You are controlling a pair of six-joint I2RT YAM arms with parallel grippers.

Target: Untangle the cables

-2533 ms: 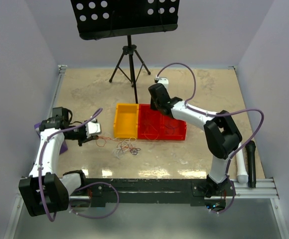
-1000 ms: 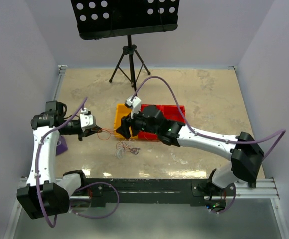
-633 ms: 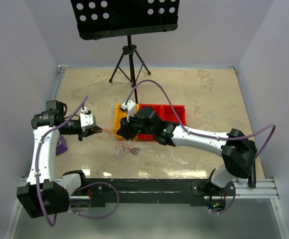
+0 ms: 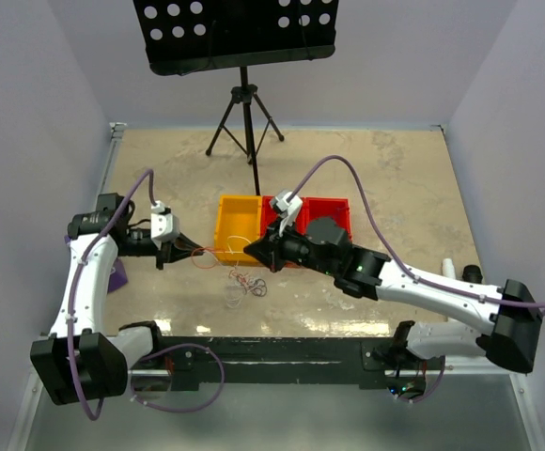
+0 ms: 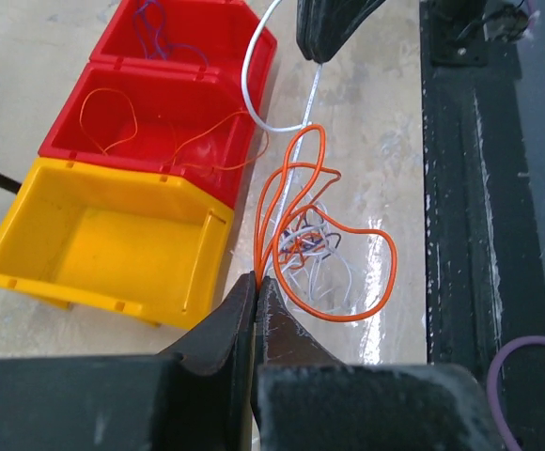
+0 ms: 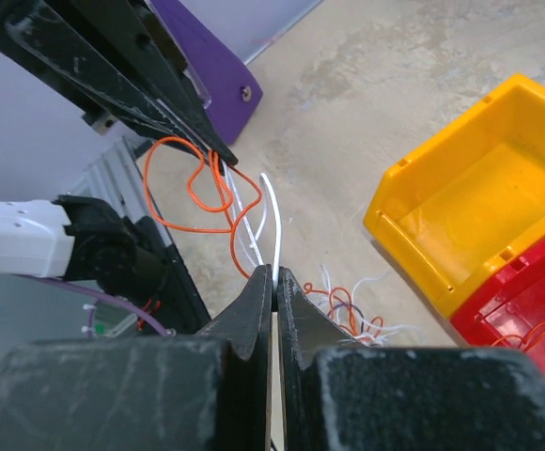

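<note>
Left wrist view: left gripper (image 5: 256, 282) clamps an orange wire (image 5: 388, 268) while right gripper (image 6: 272, 274) pinches a white wire (image 6: 274, 211) opposite, apparently to draw both from the tangle (image 5: 303, 249) beneath

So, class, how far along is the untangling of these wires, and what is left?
Done: one red bin holds an orange loop, the other red bin a purple wire; the yellow bin is empty. In hand: the left gripper pinches an orange wire, the right gripper a white wire, both leading back to the tangle. Left: that knot of several wires on the table.
</note>
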